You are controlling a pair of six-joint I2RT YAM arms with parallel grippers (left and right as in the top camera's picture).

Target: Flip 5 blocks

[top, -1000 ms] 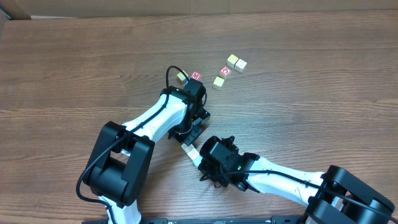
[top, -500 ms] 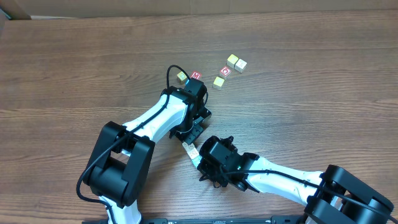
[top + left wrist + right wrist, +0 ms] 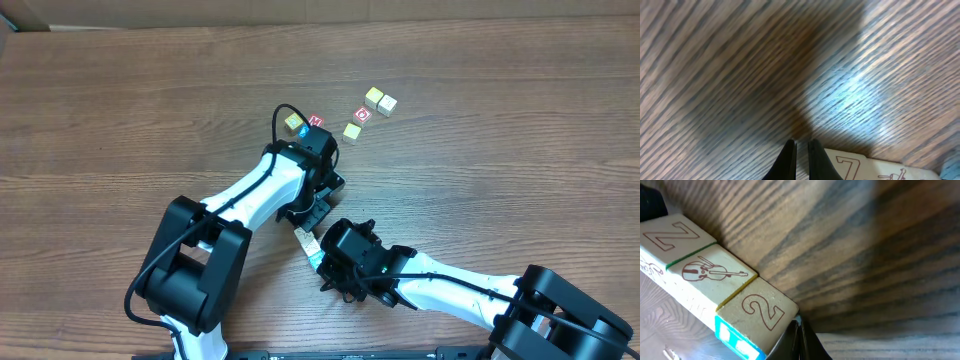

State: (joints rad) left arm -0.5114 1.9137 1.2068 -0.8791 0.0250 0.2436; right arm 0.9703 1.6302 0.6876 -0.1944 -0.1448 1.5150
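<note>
Blue block newly in view, next to the red M block (image 3: 315, 122)

Mostly hidden by the left arm half a second ago, shows blue now, with the left arm shifted slightly away from it; doesn't count as a flip. Left fingers (image 3: 788, 160) pressed shut on nothing, tips over the bare desk (image 3: 740, 60), just beside one end of a row of three blocks (image 3: 715, 280). Right fingers (image 3: 789, 349) likewise shut and empty, at the row's 2 end. Four more loose blocks (image 3: 351, 131) beyond the M, apparently unmoved
</note>
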